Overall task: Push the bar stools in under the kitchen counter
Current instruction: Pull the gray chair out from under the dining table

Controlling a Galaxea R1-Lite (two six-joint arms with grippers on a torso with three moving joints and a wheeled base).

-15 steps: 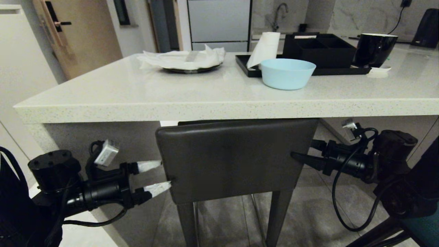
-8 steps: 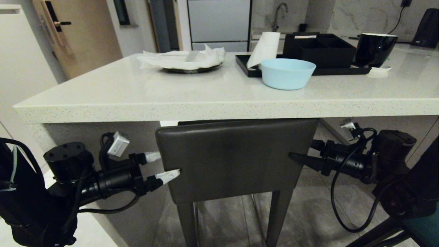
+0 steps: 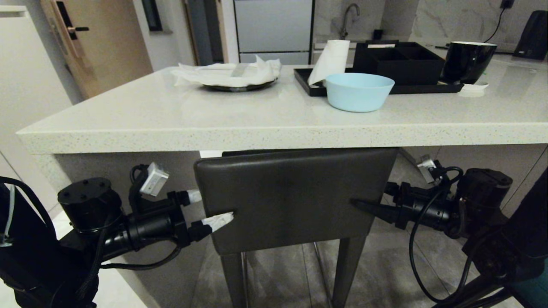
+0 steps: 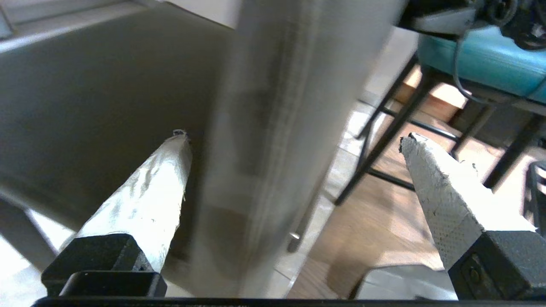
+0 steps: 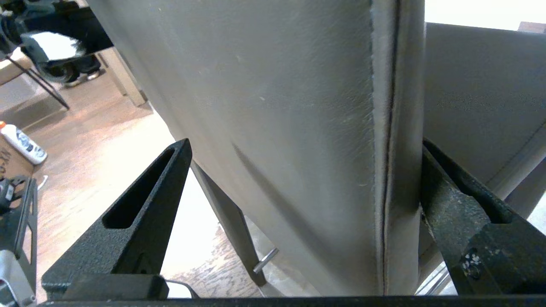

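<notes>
The dark grey-brown bar stool (image 3: 295, 196) stands with its boxy back just under the front edge of the off-white kitchen counter (image 3: 274, 132). My left gripper (image 3: 209, 209) is open and straddles the back's left edge, one white-taped finger (image 3: 218, 221) in front and one behind. In the left wrist view the left gripper (image 4: 294, 140) has that edge (image 4: 273, 149) between its fingers. My right gripper (image 3: 364, 202) is open astride the right edge. In the right wrist view the right gripper (image 5: 305, 143) has the stool's back (image 5: 298, 106) between its fingers. The teal stool (image 3: 533, 291) shows at the bottom right and in the left wrist view (image 4: 482, 59).
On the counter sit a light blue bowl (image 3: 358, 91), a black tray (image 3: 308, 81) with a box and paper roll, a black cup (image 3: 466, 62) and a plate with tissue (image 3: 231, 77). The counter's slab side panel (image 3: 128, 179) stands close behind my left arm.
My left gripper has moved right, its front finger now over the stool back's left edge. The right gripper has crept left over the right edge. The stool has not shifted.
</notes>
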